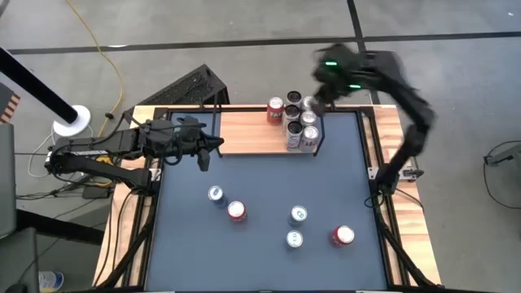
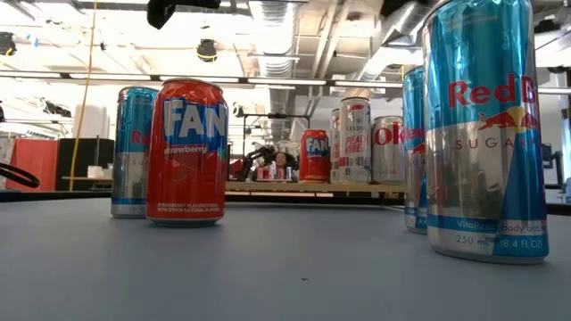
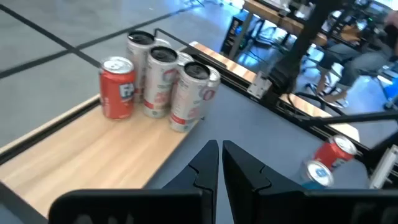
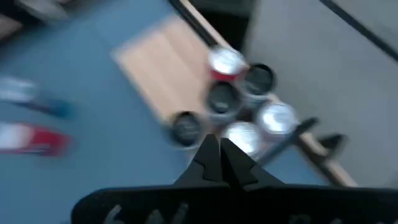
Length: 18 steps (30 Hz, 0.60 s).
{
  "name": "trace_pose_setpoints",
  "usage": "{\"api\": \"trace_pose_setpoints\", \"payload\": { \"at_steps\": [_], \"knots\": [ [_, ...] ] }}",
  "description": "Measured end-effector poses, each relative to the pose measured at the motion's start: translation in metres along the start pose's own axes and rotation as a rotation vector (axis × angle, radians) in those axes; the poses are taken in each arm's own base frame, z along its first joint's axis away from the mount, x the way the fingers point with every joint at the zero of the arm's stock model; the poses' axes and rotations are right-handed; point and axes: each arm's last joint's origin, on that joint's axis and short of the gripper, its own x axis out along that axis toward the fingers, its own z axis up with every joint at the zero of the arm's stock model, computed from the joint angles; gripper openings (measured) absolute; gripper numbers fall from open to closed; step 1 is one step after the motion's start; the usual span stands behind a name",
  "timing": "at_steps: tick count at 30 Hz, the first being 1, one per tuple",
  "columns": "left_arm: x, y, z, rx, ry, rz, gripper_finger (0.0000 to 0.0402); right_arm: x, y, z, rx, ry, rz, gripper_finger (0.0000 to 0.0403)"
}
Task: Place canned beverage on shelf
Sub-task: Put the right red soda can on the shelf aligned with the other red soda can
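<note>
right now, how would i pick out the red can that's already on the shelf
Find the light-wood shelf along the far edge of the dark table. A cluster of cans stands at its right end. The red can is on the cluster's left side, the only red body among silver ones.

Grey concrete floor (image 1: 203,32) with dark seam lines, and a yellow cable (image 1: 104,57) snaking across it past the table's far left corner. From table height the room is an open workshop: exposed ducts and pipes (image 2: 277,27) on the ceiling, strip lights (image 2: 134,78), cluttered wooden workbenches (image 2: 268,185) at the back
</note>
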Motion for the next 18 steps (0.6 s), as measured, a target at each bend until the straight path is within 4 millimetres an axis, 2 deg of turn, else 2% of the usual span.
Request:
{"api": "trace_pose_setpoints", "payload": {
  "at_steps": [3, 7, 12, 18],
  "knots": [
    [0.0, 0.001, 0.002, 0.018, -0.028, 0.032, 0.0011, -0.045, 0.0, -0.03, 0.062, -0.074, 0.123, 0.0],
    [0.0, 0.002, 0.004, 0.022, -0.056, 0.057, 0.0011, -0.074, 0.005, -0.071, 0.193, -0.074, 0.198, 0.0],
    [0.001, 0.005, 0.005, 0.019, -0.067, 0.084, 0.0011, -0.076, 0.018, -0.117, 0.311, 0.041, 0.287, 0.0],
    [0.001, 0.006, 0.006, 0.076, -0.06, 0.077, 0.0012, -0.052, 0.043, -0.163, 0.301, 0.311, 0.365, 0.0001]
  ]
}}
